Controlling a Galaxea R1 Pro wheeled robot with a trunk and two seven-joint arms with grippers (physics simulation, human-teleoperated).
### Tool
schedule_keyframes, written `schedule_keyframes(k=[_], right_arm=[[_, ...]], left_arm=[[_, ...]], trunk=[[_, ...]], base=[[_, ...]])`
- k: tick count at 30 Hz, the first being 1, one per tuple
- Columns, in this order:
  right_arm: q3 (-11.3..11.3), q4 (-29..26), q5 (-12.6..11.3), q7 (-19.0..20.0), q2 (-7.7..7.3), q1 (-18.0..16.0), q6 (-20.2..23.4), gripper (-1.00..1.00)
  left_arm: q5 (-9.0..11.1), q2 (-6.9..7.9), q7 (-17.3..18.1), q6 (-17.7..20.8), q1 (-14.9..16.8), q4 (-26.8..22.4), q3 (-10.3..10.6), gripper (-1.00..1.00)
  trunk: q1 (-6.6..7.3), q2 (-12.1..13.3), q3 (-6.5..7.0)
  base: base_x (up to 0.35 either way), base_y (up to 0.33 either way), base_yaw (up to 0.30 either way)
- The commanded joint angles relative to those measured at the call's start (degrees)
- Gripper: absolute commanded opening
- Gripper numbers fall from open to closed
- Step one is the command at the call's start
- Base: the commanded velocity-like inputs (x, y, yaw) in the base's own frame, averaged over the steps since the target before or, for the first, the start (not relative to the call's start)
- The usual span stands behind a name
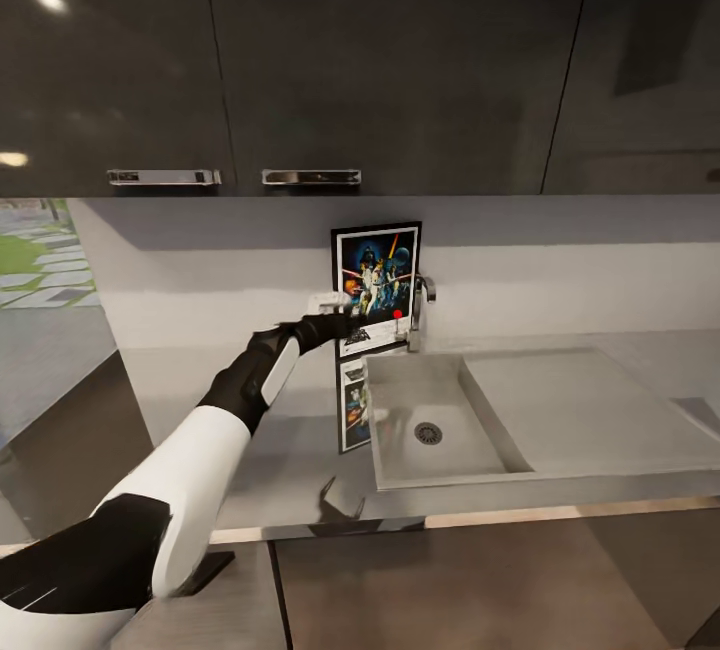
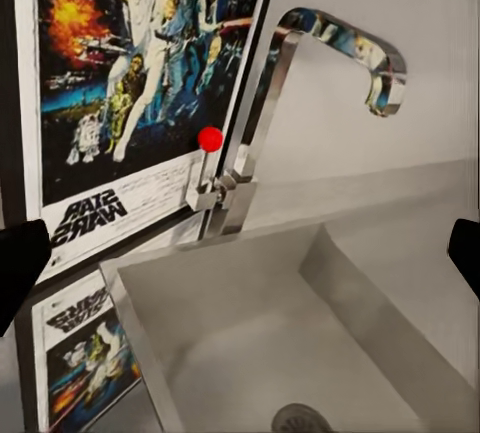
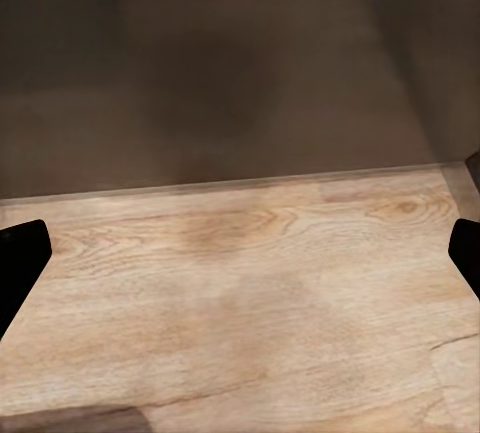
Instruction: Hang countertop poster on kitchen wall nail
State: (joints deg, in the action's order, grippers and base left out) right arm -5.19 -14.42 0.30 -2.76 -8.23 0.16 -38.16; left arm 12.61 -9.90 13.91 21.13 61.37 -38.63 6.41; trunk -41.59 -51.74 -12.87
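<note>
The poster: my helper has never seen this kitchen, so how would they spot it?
Find the sink set in the kitchen countertop. Behind its left corner, beside the chrome tap, the poster stands against the wall. It is the only colourful, black-framed thing there.

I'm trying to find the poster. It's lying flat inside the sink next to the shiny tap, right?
Not quite. The poster isn't lying in the sink. It stands upright on the kitchen countertop, leaning against the wall behind the sink, next to the shiny tap. The head view shows this. The left gripper reaches toward it.
</note>
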Motion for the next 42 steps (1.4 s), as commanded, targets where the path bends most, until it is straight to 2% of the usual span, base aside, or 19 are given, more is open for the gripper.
schedule_keyframes(k=[1, 2, 4, 7, 9, 12, 16, 42], right_arm=[[-0.1, -0.08, 0.05, -0.06, 0.02, 0.02, -0.07, 1.0], [-0.09, -0.08, 0.05, -0.06, 0.03, 0.02, -0.07, 1.0], [-0.09, -0.13, 0.05, -0.06, 0.02, 0.02, -0.09, 1.0], [-0.08, -0.19, 0.05, -0.06, 0.01, 0.02, -0.15, 1.0], [-0.08, -0.23, 0.05, -0.06, -0.01, 0.02, -0.16, 1.0], [-0.08, -0.21, 0.05, -0.06, -0.02, 0.02, -0.16, 1.0], [-0.08, -0.18, 0.05, -0.06, -0.03, 0.02, -0.16, 1.0], [-0.08, -0.17, 0.06, -0.06, -0.03, 0.02, -0.16, 1.0]], left_arm=[[0.77, -0.04, 0.07, 0.33, 1.03, 1.35, 0.04, 1.0], [1.2, -0.07, 0.14, 0.25, 2.1, 2.98, 0.05, 1.0], [3.35, -0.1, 0.31, 0.01, 5.77, 8.98, 0.08, 1.0], [5.17, -0.1, 0.42, -0.27, 7.59, 11.56, 0.09, 1.0], [5.99, -0.1, 0.47, -2.59, 8.34, 11.93, 0.09, 1.0], [6.32, -0.1, 0.52, -5.13, 8.64, 12.2, 0.09, 1.0], [6.48, -0.08, 0.56, -6.55, 8.79, 12.35, 0.07, 1.0], [6.48, 0.02, 0.55, -9.16, 8.85, 11.95, -0.17, 1.0]], trunk=[[-0.01, -0.05, -0.07], [-0.01, -0.05, -0.07], [-0.01, -0.05, -0.11], [-0.01, -0.05, -0.29], [-0.01, -0.05, -0.45], [-0.01, -0.05, -0.7], [-0.01, -0.05, -1.07], [-0.01, -0.05, -3.47]], base=[[0.0, 0.0, 0.0], [0.0, 0.0, 0.0], [0.0, 0.0, 0.0], [0.0, 0.0, 0.0], [0.0, 0.0, 0.0], [0.0, 0.0, 0.0], [0.0, 0.0, 0.0], [0.0, 0.0, 0.0]])
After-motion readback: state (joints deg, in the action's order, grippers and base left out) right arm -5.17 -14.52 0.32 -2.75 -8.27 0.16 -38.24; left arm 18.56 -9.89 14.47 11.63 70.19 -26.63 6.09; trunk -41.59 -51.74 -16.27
